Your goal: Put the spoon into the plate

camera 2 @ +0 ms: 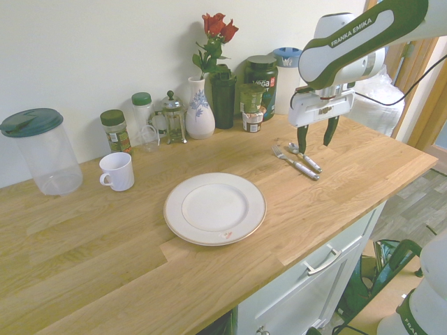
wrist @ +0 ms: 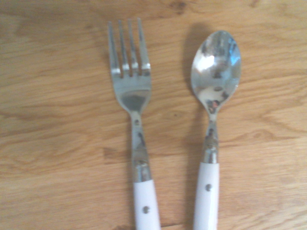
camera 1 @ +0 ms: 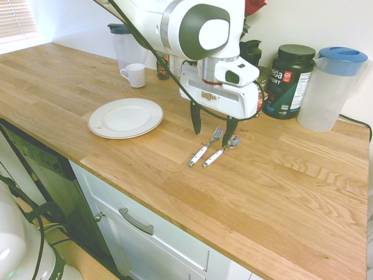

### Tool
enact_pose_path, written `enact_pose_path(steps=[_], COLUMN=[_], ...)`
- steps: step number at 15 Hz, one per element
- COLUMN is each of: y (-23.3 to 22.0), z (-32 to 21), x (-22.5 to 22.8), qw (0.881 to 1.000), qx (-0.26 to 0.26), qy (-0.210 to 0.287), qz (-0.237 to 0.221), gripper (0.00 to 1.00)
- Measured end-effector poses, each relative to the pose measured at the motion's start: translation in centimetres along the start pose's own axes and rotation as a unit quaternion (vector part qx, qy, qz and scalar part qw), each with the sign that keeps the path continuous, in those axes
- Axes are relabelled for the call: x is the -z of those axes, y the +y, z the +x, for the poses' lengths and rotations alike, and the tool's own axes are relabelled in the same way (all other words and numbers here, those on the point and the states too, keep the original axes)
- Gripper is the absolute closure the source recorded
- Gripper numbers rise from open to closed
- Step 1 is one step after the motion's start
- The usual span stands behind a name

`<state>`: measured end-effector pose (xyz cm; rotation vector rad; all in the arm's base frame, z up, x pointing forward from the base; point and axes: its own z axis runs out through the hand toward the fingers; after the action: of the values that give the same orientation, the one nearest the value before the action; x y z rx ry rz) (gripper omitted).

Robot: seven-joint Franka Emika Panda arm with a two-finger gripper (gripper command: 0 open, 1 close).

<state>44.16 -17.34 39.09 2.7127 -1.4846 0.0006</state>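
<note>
Gripper poised over the cutlery, nothing in it

The gripper (camera 1: pixel 213 123) hangs with its fingers spread wide and empty, just above the metal ends of the spoon (camera 1: pixel 221 151) and the fork (camera 1: pixel 205 147), which lie side by side, parallel, on the wooden countertop (camera 1: pixel 280 192). The plate (camera 1: pixel 126 117) sits bare, well apart from them, with a white mug (camera 2: pixel 116 171) beyond it

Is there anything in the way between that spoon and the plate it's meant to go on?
Only the fork, lying right beside the spoon on the plate's side. Otherwise bare worktop lies between them. The open tool hangs just above the cutlery.
</note>
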Motion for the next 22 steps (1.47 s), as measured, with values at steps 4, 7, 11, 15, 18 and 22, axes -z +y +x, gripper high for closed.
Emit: enact_pose_path(steps=[4, 7, 11, 15, 18, 22], y=[1.6, 1.4, 0.8, 0.6, 0.4, -0.1], z=[1.8, 2.2, 2.3, 2.3, 2.3, 2.5], x=[-2.5, -3.8, -4.9, -5.3, -5.7, -5.9], qw=[1.0, 1.0, 1.0, 1.0, 1.0, 1.0], qx=[-0.004, -0.002, -0.002, -0.001, -0.001, 0.003], qy=[-0.012, -0.012, -0.013, -0.016, -0.02, -0.021], qz=[-0.007, -0.008, -0.005, -0.003, -0.002, 0.002], gripper=[1.0, 1.0, 1.0, 1.0, 1.0, 1.0])
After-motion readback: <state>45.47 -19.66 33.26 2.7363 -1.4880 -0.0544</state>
